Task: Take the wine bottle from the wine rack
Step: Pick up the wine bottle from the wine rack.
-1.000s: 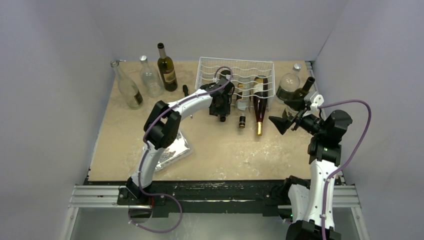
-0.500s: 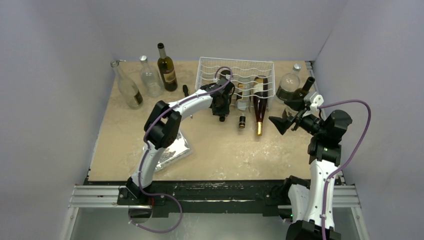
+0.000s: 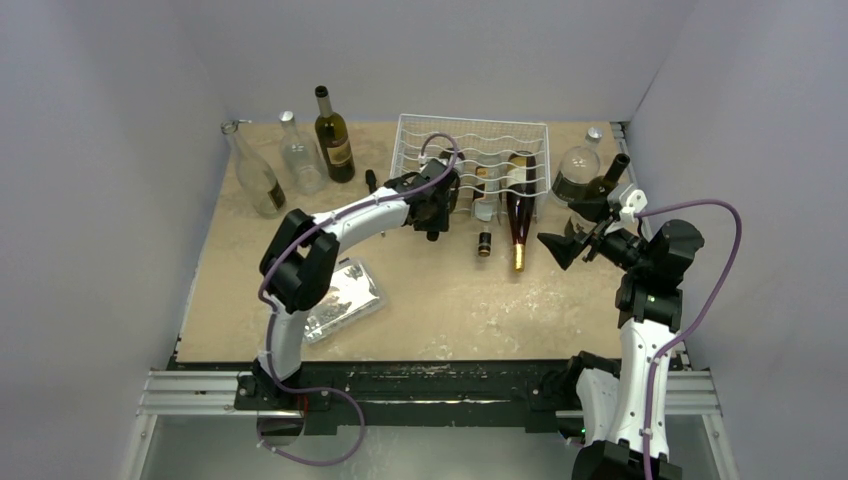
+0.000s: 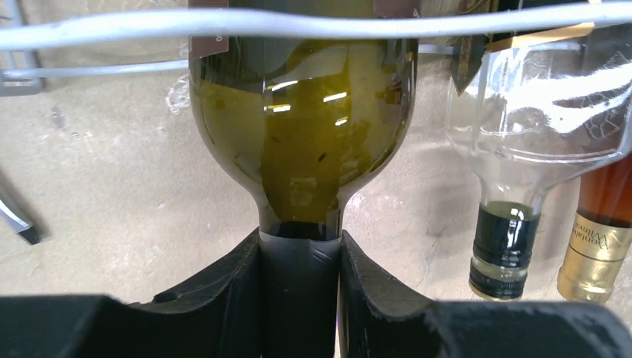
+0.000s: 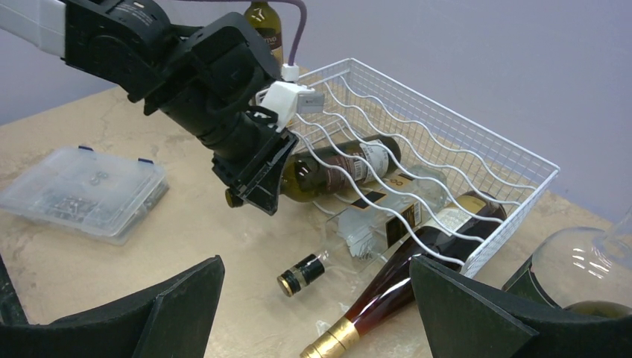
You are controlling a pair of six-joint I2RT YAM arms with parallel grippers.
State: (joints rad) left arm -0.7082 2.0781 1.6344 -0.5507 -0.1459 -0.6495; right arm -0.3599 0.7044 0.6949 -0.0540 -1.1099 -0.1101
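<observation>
The white wire wine rack (image 3: 500,135) stands at the back middle of the table, with three bottles lying in it. My left gripper (image 3: 435,222) is at the rack's near left corner, shut on the black-foiled neck of the olive-green wine bottle (image 4: 305,127). Both pads (image 4: 231,287) press the neck just below the shoulder. In the right wrist view the same bottle (image 5: 335,171) lies under the wavy wires (image 5: 477,142), with the left gripper (image 5: 250,175) on its neck. My right gripper (image 3: 562,245) hangs open to the right of the rack, holding nothing.
A clear bottle with a black cap (image 5: 373,224) and a dark red bottle with gold foil (image 3: 519,205) also lie in the rack, necks sticking out. Three bottles (image 3: 300,155) stand at the back left. A clear plastic box (image 3: 340,300) lies near left. A round glass vessel (image 3: 578,170) stands at the right.
My left jaws have closed onto the green bottle's neck. The left arm's elbow has swung to the left and the wrist has shifted slightly left. The right arm has not moved.
</observation>
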